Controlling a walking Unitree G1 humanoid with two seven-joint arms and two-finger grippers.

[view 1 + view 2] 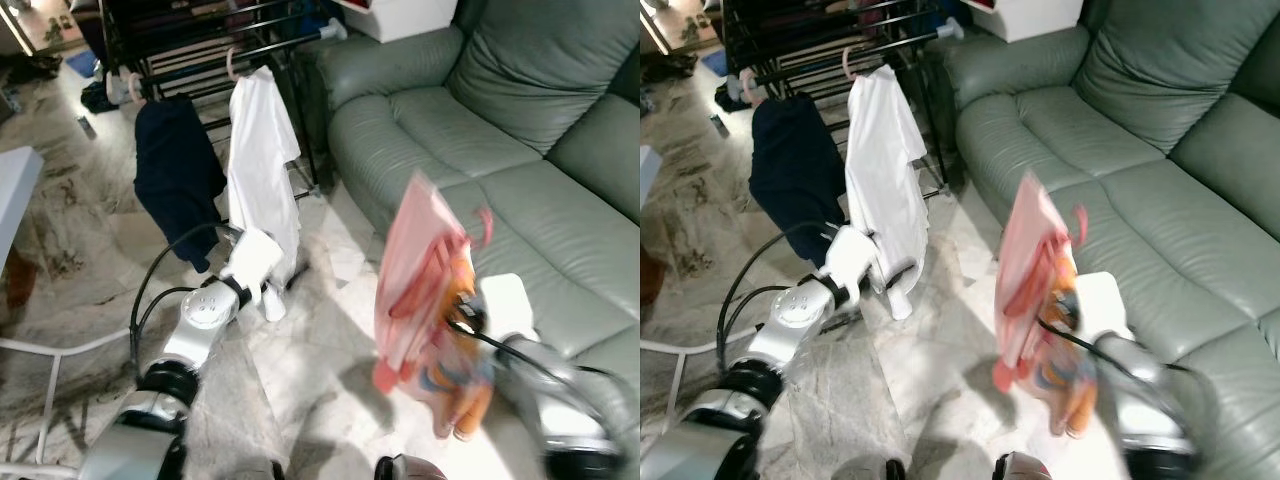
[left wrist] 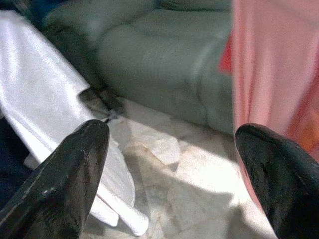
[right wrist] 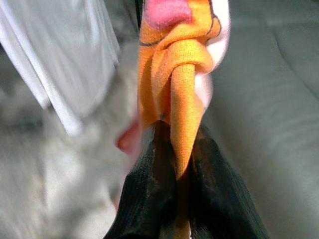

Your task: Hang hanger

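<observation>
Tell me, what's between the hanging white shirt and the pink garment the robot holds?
Bare marble floor separates the white shirt from the pink garment, seen in the eye views.

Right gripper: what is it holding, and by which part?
The right gripper pinches a bunched orange fold of the pink-and-orange garment on its pink hanger.

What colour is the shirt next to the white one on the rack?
Dark navy shirt, clearest in the left eye view.
</observation>
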